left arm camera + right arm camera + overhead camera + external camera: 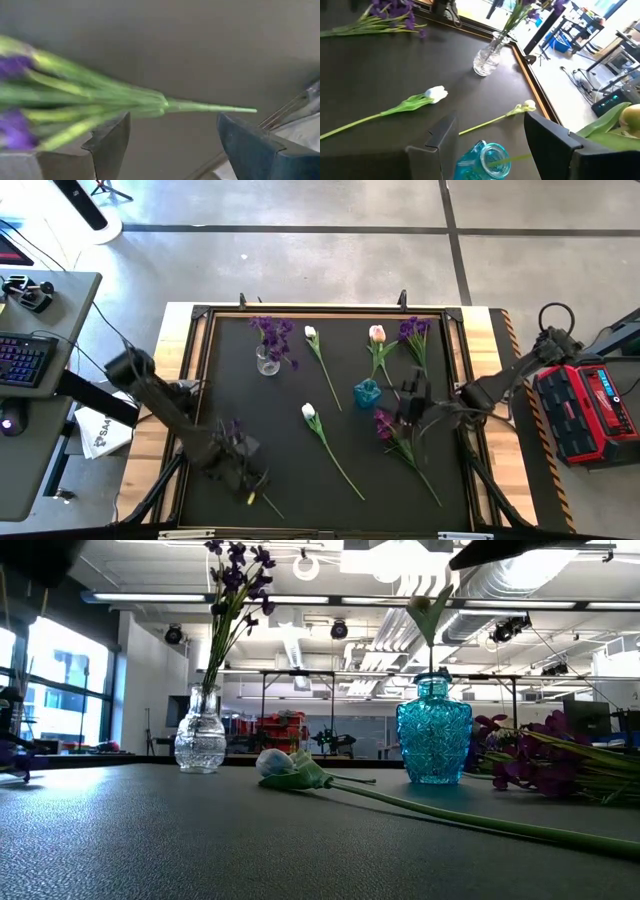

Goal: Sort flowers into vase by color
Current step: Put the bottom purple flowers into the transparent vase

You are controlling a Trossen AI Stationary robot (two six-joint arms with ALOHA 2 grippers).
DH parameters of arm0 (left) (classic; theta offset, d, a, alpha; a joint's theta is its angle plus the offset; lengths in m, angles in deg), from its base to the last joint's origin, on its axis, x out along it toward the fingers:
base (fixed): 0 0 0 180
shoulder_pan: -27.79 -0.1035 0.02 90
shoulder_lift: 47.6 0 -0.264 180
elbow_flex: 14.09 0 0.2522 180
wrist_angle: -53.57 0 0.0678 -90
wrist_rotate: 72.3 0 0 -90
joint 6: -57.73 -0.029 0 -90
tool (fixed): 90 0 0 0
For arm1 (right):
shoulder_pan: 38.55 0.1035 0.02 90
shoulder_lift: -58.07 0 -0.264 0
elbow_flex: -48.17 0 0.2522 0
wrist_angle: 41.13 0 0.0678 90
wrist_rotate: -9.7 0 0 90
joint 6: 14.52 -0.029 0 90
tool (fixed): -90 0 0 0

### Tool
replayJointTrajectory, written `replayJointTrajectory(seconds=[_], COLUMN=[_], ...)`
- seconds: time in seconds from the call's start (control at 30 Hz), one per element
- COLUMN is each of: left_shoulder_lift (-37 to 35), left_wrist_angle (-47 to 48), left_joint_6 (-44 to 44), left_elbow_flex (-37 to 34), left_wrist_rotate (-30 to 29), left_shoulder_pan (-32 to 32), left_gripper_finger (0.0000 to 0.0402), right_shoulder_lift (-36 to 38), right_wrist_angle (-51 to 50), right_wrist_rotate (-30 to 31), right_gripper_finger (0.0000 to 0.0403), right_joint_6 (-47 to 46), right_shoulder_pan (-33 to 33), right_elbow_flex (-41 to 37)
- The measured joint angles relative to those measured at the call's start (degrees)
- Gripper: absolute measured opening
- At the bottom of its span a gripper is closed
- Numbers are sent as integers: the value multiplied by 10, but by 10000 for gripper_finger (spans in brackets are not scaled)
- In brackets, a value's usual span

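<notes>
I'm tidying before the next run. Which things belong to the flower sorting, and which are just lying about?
Belong to the job:
clear vase, purple blossoms already in it
blue vase
white tulips
pink tulip
purple sprigs on the mat

Lying about, off the mat:
keyboard
red case

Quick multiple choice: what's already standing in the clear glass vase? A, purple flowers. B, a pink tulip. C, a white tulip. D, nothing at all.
A: the clear glass vase holds purple flowers; the low view shows the purple flowers rising from its neck.
</notes>
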Motion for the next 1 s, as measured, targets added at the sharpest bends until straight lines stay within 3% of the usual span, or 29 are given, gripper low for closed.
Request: replayJointTrajectory(seconds=[0.17, 0.37, 0.5, 0.8, 0.93, 1.0], left_shoulder_lift=[69, 110, 112, 113, 103, 89], left_wrist_angle=[-3, -7, 10, 121, 139, 139], left_joint_6=[161, 249, 216, 98, 61, 59], left_elbow_flex=[-1, -1, 0, -6, -6, -6], left_wrist_rotate=[55, 28, -3, -131, -106, -77], left_shoulder_pan=[27, 46, 38, -5, -23, -17], left_gripper_finger=[281, 281, 280, 279, 279, 279], right_shoulder_lift=[0, 0, 0, 0, 0, 0], right_wrist_angle=[3, 12, 32, 37, 42, 61], right_wrist_rotate=[-5, -13, -13, -36, -42, -86], right_gripper_finger=[192, 192, 192, 192, 192, 192], right_joint_6=[1, 0, 1, -3, -3, 0], right_shoulder_pan=[-12, -16, -16, -16, -16, -22], right_elbow_flex=[-19, -37, -43, -43, -43, -43])
